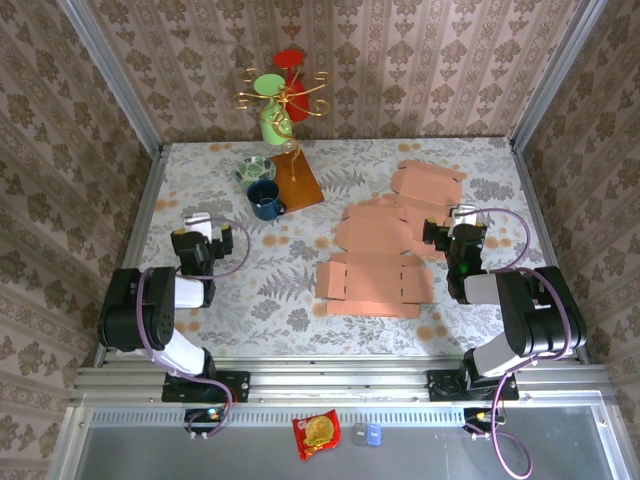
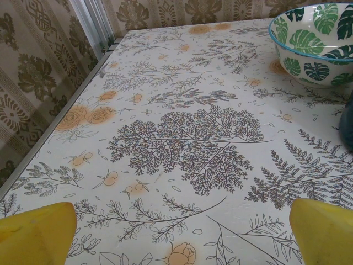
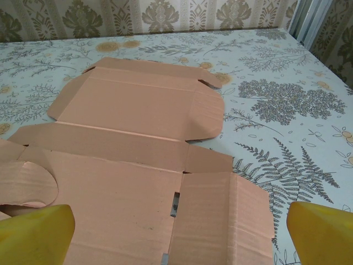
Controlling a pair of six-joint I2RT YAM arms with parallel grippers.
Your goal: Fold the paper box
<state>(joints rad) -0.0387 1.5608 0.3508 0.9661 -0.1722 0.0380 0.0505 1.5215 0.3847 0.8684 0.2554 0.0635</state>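
Left fingers (image 2: 36,232): spread wide, nothing between them, low over the bare patterned desk (image 2: 182,138). A leaf-print bowl (image 2: 311,47) stands ahead to their right, with a blue mug (image 1: 265,200) just beside it; neither is touched. Judgement: this arm sits clear of the work, on the side away from the cardboard.

Right fingers (image 3: 322,232): spread wide and empty, pointed toward the back wall across unfolded box cardboard. One sheet (image 3: 127,215) lies flat just below and ahead of them. Its far panel (image 3: 138,105) lies beyond, joined to it along creases. From above, a near sheet (image 1: 375,285) lies closest to the arm bases, left of these fingers. Both sit together on the right half of the desk, panels and flaps flat, no wall raised.

Outward: a wooden board (image 1: 297,180) and a cup stand (image 1: 285,100) with green and red cups, far middle, well apart from the cardboard.

Judgement: folding not begun. The open, low stance at a sheet's edge suits a first grab at a flap; crowded sheets risk one dragging another
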